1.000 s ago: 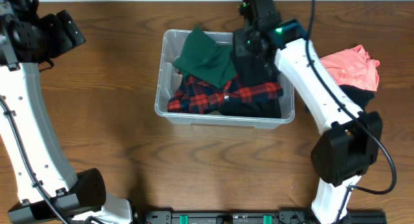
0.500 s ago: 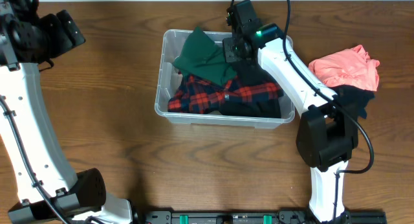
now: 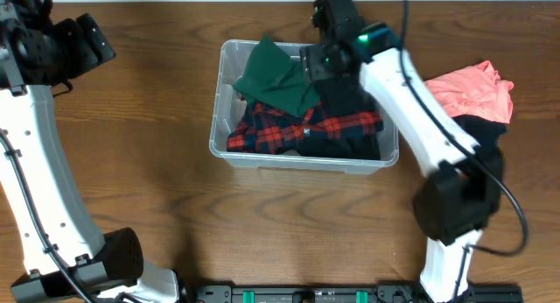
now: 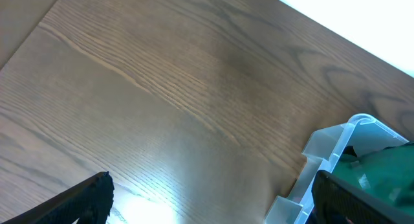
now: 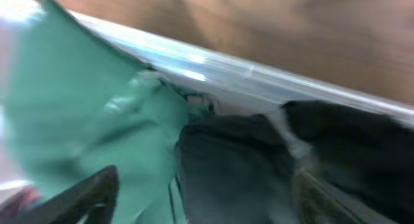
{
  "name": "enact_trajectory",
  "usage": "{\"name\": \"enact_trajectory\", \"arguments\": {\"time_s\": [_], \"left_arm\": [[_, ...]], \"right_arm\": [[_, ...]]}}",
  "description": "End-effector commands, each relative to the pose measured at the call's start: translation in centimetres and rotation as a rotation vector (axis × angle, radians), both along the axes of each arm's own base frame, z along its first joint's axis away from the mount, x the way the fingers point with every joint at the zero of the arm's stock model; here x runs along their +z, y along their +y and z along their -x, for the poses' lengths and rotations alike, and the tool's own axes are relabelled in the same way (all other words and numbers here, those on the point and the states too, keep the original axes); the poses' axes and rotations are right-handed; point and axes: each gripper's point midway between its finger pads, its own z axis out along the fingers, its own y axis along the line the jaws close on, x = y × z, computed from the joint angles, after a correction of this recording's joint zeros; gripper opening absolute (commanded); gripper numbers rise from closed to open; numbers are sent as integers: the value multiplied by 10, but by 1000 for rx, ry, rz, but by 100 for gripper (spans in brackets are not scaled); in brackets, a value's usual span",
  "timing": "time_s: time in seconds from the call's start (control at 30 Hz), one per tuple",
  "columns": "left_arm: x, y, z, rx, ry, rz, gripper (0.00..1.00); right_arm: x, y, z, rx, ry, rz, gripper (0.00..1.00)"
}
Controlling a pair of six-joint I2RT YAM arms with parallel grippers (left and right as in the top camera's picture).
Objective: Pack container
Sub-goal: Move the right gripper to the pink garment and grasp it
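The clear plastic container (image 3: 302, 165) stands mid-table holding a green cloth (image 3: 276, 77), a red plaid garment (image 3: 284, 130) and a black garment (image 3: 348, 100). My right gripper (image 3: 320, 58) hovers over the container's back edge. In the right wrist view it (image 5: 204, 199) is open, its fingers wide apart over the black garment (image 5: 239, 166) and the green cloth (image 5: 84, 114). Far to the left my left gripper (image 3: 87, 42) is raised above bare table. It (image 4: 213, 195) is open and empty, with the container's corner (image 4: 330, 153) beside its right finger.
A pink cloth (image 3: 472, 88) lies on a dark garment (image 3: 486, 130) right of the container. The right arm's white links (image 3: 420, 102) cross the container's right end. Bare wood shows left of and in front of the container.
My right gripper went from shut to open over the black garment in the container, letting it go. Its arm swung left, then slightly back right. The left arm stayed still.
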Motion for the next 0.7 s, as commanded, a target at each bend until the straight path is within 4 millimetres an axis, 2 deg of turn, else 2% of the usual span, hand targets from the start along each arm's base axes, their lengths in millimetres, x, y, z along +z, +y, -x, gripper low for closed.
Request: {"name": "enact_trajectory", "arguments": {"time_s": [0.0, 0.1, 0.23, 0.43, 0.57, 0.67], "left_arm": [[-2, 2, 0, 10, 6, 1, 98], [-2, 2, 0, 10, 6, 1, 98], [-2, 2, 0, 10, 6, 1, 98], [-2, 2, 0, 10, 6, 1, 98], [-2, 2, 0, 10, 6, 1, 98], [-2, 2, 0, 10, 6, 1, 98]], "right_arm": [[96, -34, 5, -64, -173, -61, 96], [119, -70, 14, -127, -192, -63, 99], [127, -137, 23, -263, -162, -33, 99], [98, -237, 36, -431, -32, 48, 99], [70, -276, 41, -463, 66, 116, 99], [44, -285, 43, -462, 150, 157, 99]]}}
